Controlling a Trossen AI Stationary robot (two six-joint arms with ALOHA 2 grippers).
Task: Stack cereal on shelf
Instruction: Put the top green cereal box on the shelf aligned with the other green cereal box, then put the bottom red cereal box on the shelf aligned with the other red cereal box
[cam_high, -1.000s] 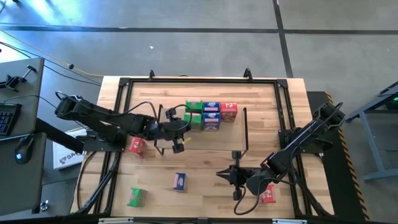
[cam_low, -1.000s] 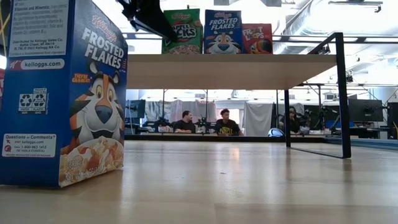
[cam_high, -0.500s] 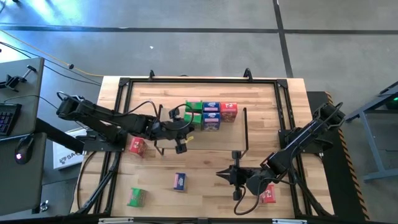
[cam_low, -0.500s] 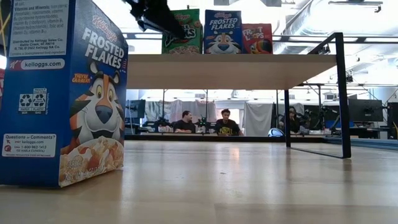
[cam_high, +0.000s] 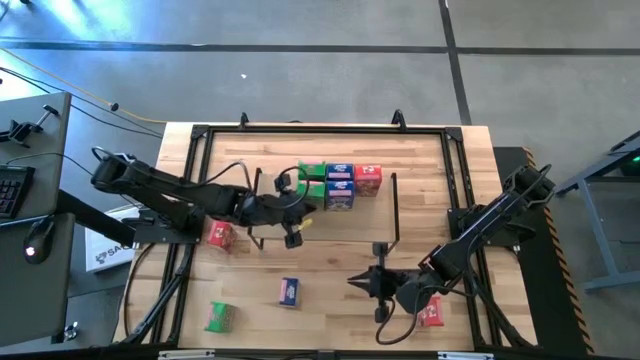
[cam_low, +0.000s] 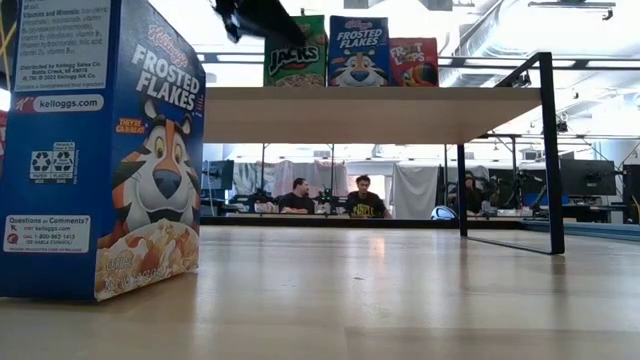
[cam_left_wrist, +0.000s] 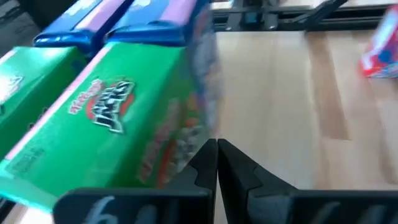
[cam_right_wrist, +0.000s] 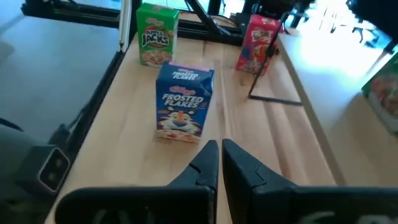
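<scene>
The shelf carries five boxes; the Apple Jacks box stands just beside the left gripper, whose jaws are closed and empty. Back off level, not nudging it. The right gripper waits, pinched, facing a Frosted Flakes box.

The left arm reaches in from its own side, stretched low and nearly straight, its wrist just behind the left end effector. That end effector's two dark fingers lie pressed together, tips meeting. The right arm folds back from its side, elbow bent, and the right end effector sits ahead of its wrist, fingers closed together, gripping nothing.
</scene>
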